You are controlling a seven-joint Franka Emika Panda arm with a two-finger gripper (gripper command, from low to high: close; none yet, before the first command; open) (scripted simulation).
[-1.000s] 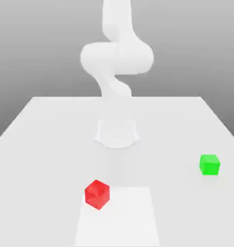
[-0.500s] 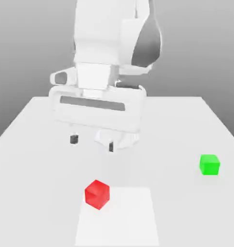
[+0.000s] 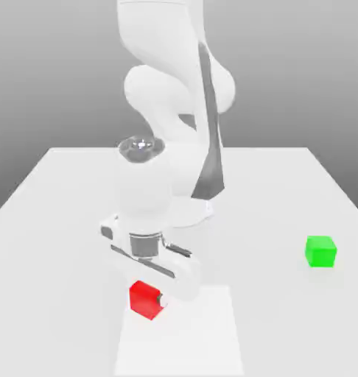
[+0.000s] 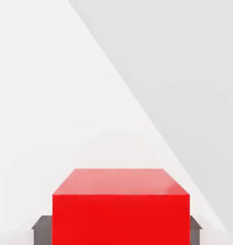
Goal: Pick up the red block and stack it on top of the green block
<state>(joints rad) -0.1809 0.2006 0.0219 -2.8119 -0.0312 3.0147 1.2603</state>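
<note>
Though low, pincer [image 4: 121, 231] around red block [image 3: 144, 300].

No text, label, brand name, number or sign can be read in either the exterior view or the hand view.
</note>
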